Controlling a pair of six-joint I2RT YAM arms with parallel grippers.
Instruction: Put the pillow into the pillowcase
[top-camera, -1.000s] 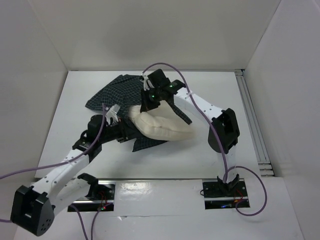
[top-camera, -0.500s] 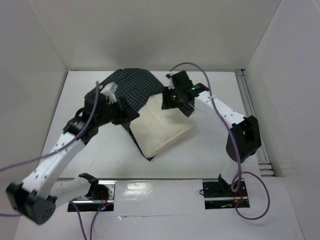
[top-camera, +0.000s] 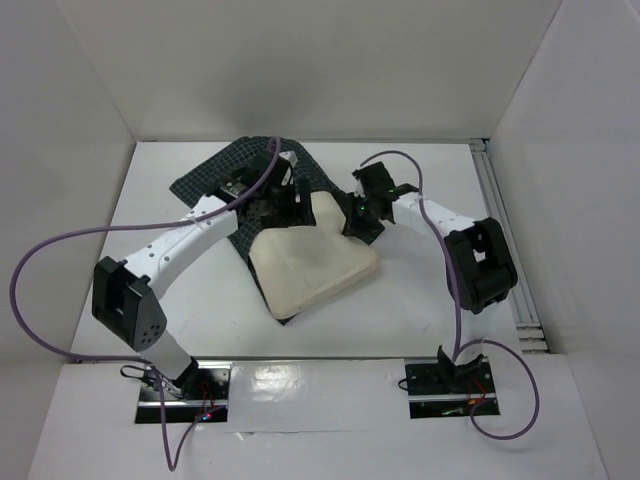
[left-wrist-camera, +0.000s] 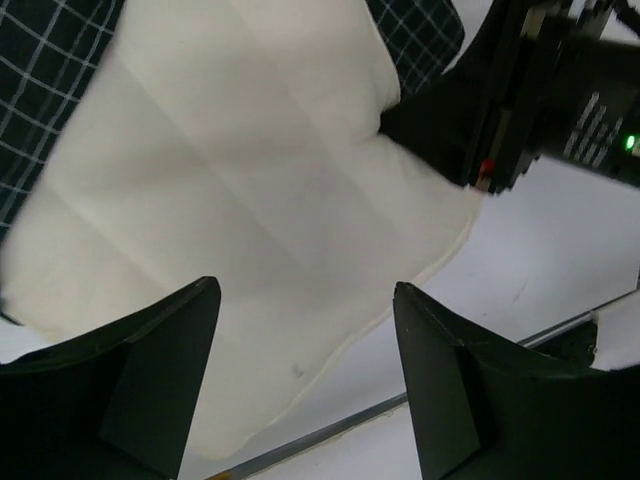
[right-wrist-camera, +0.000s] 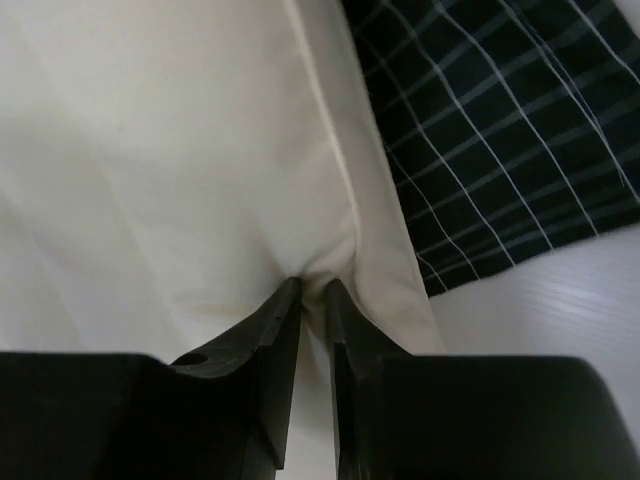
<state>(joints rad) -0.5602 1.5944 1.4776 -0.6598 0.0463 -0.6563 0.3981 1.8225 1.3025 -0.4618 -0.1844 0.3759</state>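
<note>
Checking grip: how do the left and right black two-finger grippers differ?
Left gripper stands wide open over the cream quilted pillow, holding nothing; right gripper is pinched shut on that pillow's edge. Left faces the pillow's broad top; right sits by the dark grid-checked fabric pillowcase. Both are at the pillow's far end.

A white table (top-camera: 200, 300) fills the floor of a plain white booth. A blank back wall (top-camera: 320, 70) rises from the table's far edge, and a side wall stands at its left (top-camera: 50, 200) and at its right (top-camera: 580, 180). A pale metal rail (top-camera: 503, 240) runs along the table's right edge, from the far corner toward the front. Along the table's near edge lies a glossy strip (top-camera: 320, 378) that catches the light.
</note>
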